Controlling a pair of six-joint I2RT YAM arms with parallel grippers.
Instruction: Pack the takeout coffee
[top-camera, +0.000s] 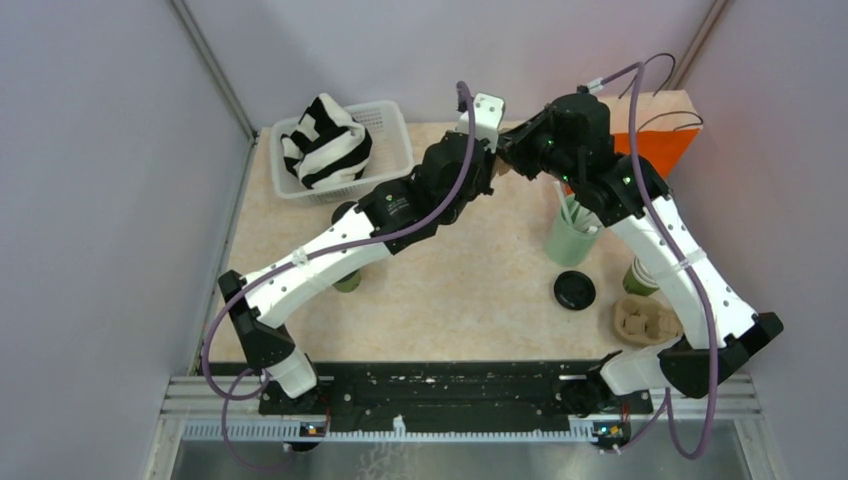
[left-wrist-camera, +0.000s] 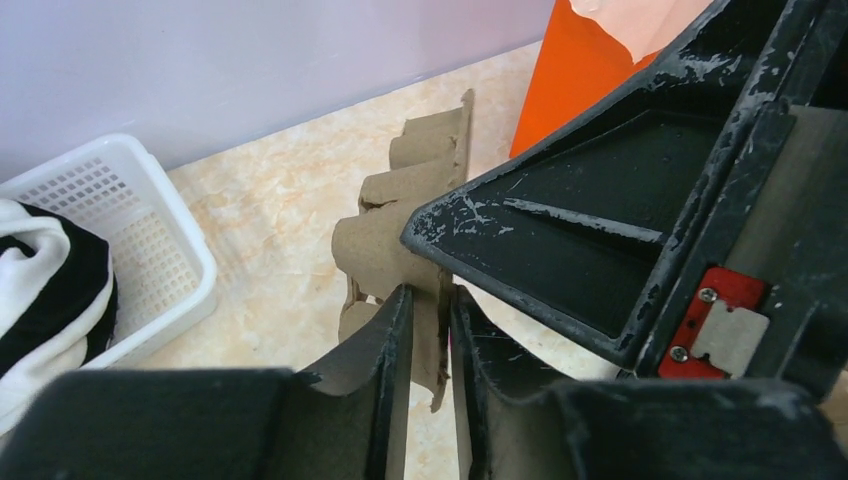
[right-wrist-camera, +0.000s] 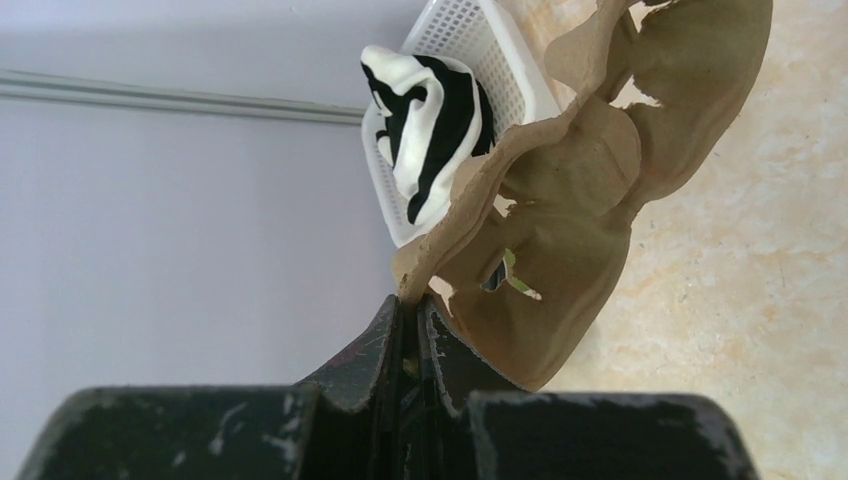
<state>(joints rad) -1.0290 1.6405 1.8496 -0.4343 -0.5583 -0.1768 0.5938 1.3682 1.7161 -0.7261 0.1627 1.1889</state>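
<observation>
Broadly, the marbled worktop (top-camera: 470, 290) carries a white basket (top-camera: 385, 125) at its far left and an orange bag (top-camera: 660, 145) at its far right. Between them both arms meet on a brown pulp carrier (right-wrist-camera: 590, 200) — the right gripper (right-wrist-camera: 412, 305) is clamped tight on 1 edge, while the left gripper (left-wrist-camera: 430, 300) pinches another edge between narrowly parted fingers. 1 dark green cup (top-camera: 348, 284) stands half hidden under the left arm and a second cup (top-camera: 638, 280) under the right — a black lid (top-camera: 574, 290) lies loose near that one.

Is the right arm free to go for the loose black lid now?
Probably not yet: the right tool is shut on the cardboard carrier at the far side. The black lid itself lies uncovered.
</observation>
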